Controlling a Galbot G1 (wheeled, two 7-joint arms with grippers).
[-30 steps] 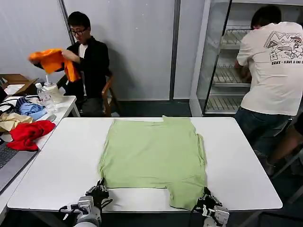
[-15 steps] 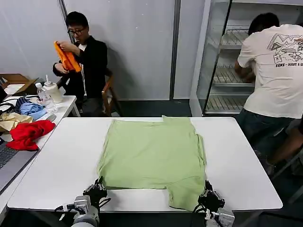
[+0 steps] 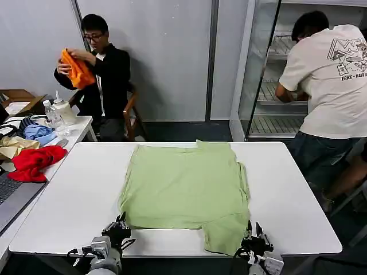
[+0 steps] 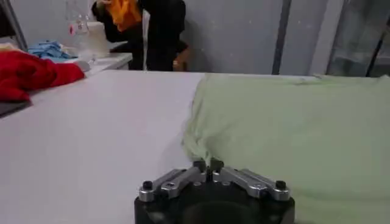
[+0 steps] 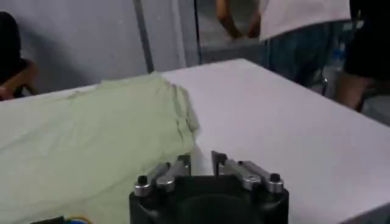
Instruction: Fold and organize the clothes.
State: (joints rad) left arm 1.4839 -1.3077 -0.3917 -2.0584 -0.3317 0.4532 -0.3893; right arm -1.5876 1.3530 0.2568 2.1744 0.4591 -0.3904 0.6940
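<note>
The pale green shirt [image 3: 186,195] lies flat on the white counter [image 3: 74,200]. The left hand [image 4: 207,165], pressed together, sits at its near left corner. The right hand [image 5: 201,162], slightly spread, sits at the near right hem.

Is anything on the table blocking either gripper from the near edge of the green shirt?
Nothing visible does. The left gripper sits at the shirt's near left corner, fingers shut; the right gripper, fingers slightly open, sits beside the hanging sleeve. Only bare table lies around them.

Looks like lab/test room: plain grey wall panels [image 3: 166,51], white table [image 3: 74,195], open glass-door fridge [image 3: 269,74] w/ bare wire shelves, laptop [image 3: 11,197] on side table [image 3: 80,123].
</note>
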